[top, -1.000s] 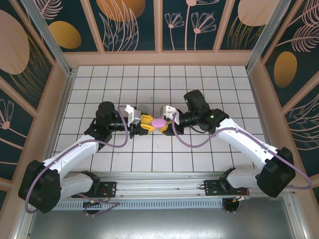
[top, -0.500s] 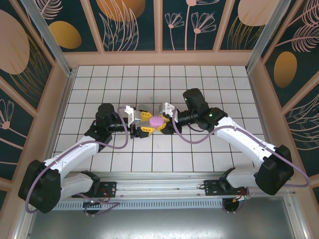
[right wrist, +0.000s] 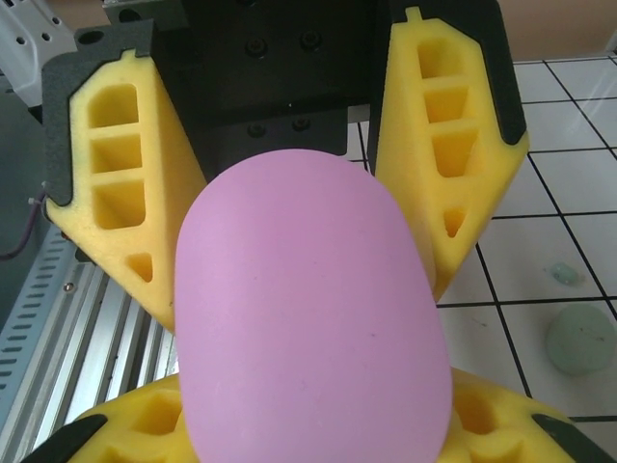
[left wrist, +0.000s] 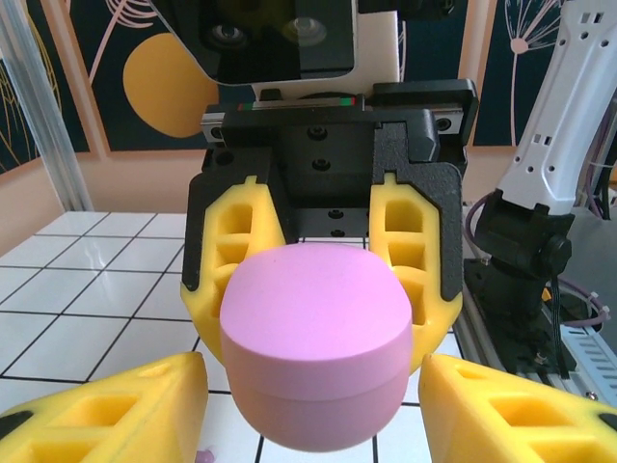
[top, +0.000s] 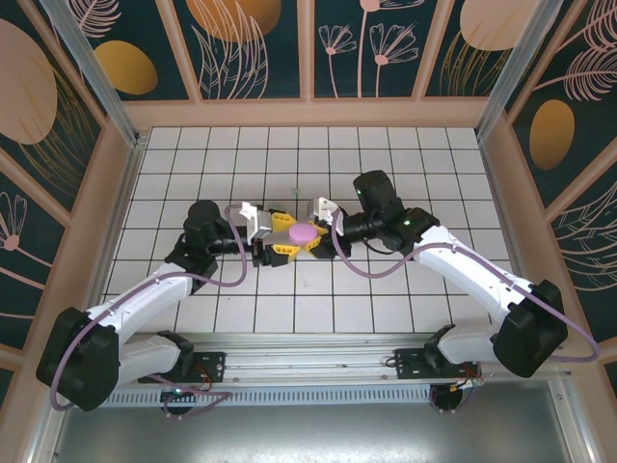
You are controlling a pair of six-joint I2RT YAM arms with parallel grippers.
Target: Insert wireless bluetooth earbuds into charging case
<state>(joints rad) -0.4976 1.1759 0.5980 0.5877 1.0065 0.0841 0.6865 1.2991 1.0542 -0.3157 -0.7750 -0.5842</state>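
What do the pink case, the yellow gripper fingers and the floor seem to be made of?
Pink case: likely smooth matte plastic; even colour, soft shading, a fine seam around it.
Yellow fingers: looks like printed plastic or firm foam, matte, with open cells, on black backing.
Floor: white squares with dark lines; real tile or a printed sheet, hard to tell.

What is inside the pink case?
The pink case is closed, its lid meeting the base at a thin seam, so the inside is covered. You can see its smooth outside, pinched by the right pincer. Whatever it holds is hidden.
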